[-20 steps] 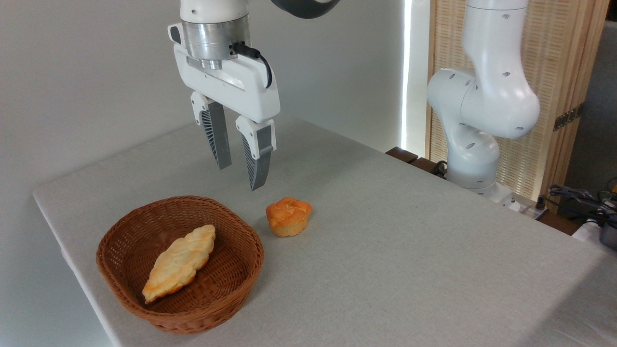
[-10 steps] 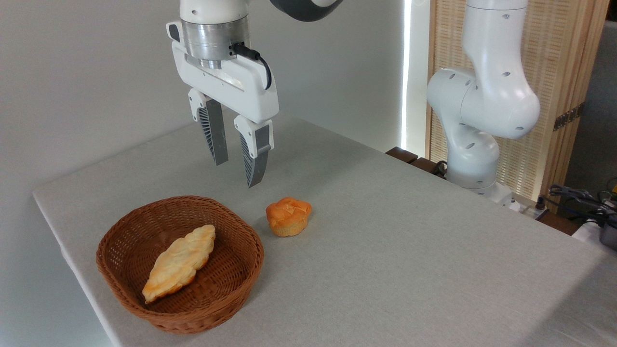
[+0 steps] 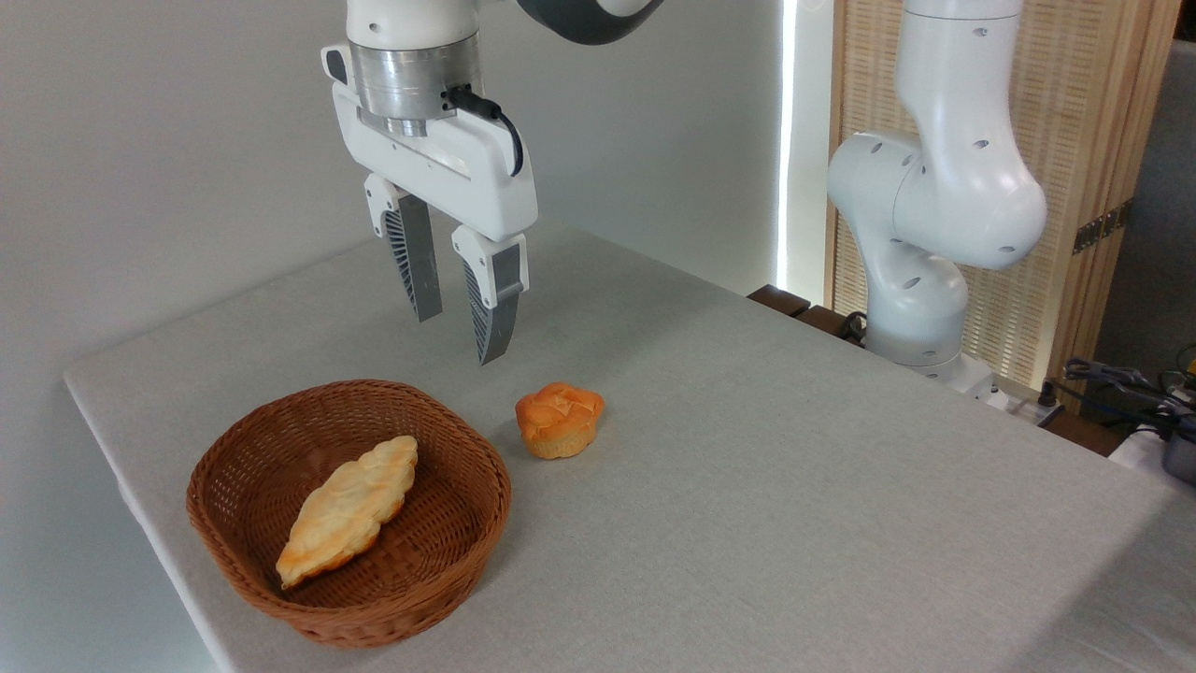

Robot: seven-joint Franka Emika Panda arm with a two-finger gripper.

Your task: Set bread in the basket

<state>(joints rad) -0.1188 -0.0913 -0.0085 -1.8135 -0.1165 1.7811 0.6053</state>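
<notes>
The bread point(image 3: 559, 420), a small orange-golden bun with a cracked top, sits on the grey table just right of the basket point(image 3: 234, 551). That brown wicker basket stands near the table's front left and holds a long pale-yellow pastry point(image 3: 348, 508). My gripper point(image 3: 458, 339) hangs in the air above and behind the gap between basket and bun, fingers pointing down. Its fingers are open with nothing between them, well clear of the bread.
The arm's white base point(image 3: 920, 234) rises at the back right of the table point(image 3: 794, 523). Cables and dark gear point(image 3: 1145, 402) lie beyond the right edge. A wall stands close behind the table's left side.
The gripper has barely moved, staying open. Bread, basket and pastry have not moved.
</notes>
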